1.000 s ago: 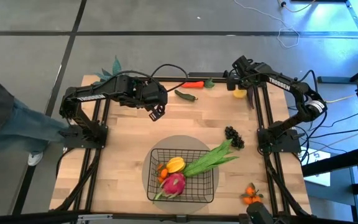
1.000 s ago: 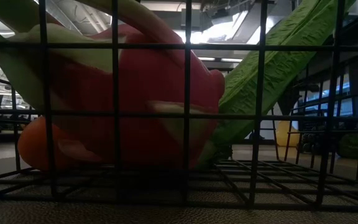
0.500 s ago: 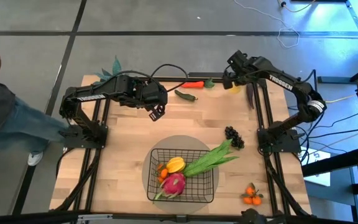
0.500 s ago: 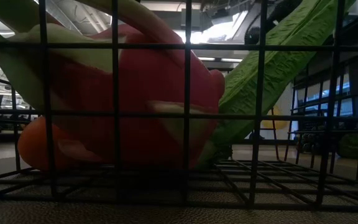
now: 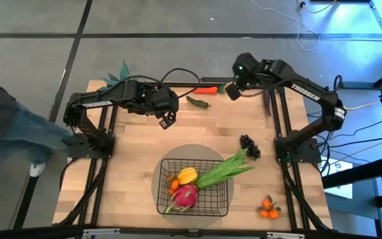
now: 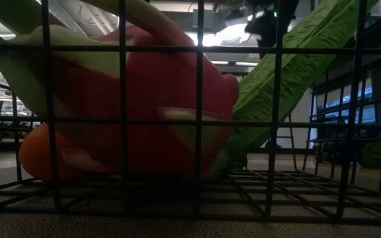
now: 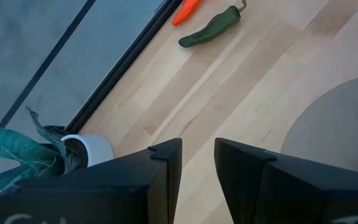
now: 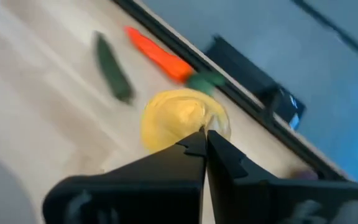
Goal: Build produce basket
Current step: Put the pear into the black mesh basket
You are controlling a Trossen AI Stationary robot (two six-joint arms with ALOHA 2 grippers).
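Only "TROSSEN" along both arms (image 5: 304, 89)

in the low view the basket (image 6: 199, 125) wire and dragon fruit (image 6: 144, 106) fill the frame and hide most of the table, the stalks (image 6: 296, 66) run off the top edge, and the right wrist view shows blurred peppers (image 8: 114, 65).

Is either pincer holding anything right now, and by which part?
The right pincer is shut on the edge of a yellow fruit. The left pincer holds nothing, poised over bare table.
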